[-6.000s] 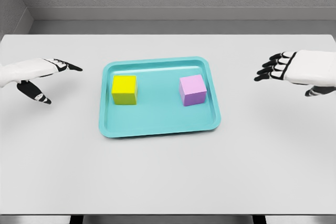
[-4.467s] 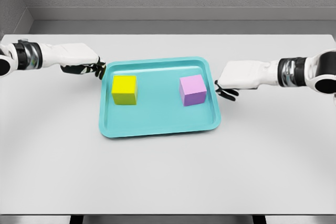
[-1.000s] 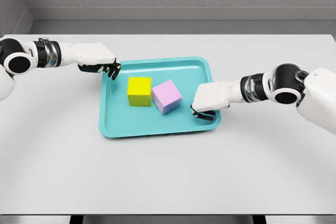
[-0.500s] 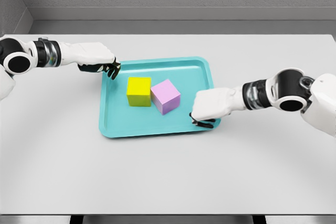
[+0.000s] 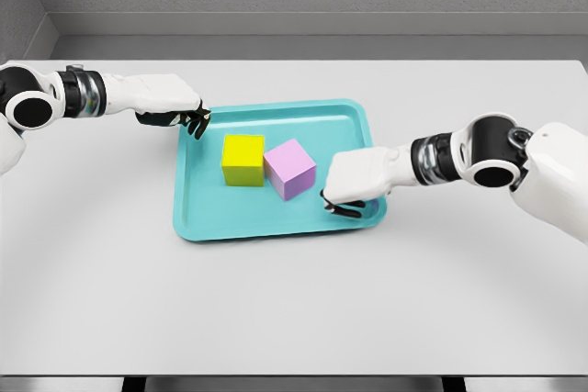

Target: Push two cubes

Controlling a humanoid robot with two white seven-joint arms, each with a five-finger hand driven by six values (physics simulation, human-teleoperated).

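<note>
A yellow cube [image 5: 243, 159] and a pink cube [image 5: 290, 169] sit side by side in the teal tray [image 5: 276, 222], touching at one edge; the pink one is turned at an angle. My left hand [image 5: 175, 110] hovers at the tray's back left corner, fingers curled down and holding nothing, apart from the yellow cube. My right hand [image 5: 347, 189] is over the tray's front right part, fingers curled under, a short gap from the pink cube.
The tray lies in the middle of a grey table [image 5: 294, 309]. A grey wall runs behind the table's far edge.
Over the last second my right hand slid towards the front of the tray, then left towards the pink cube. The cubes, pushed together earlier, and the left hand have stayed put.
</note>
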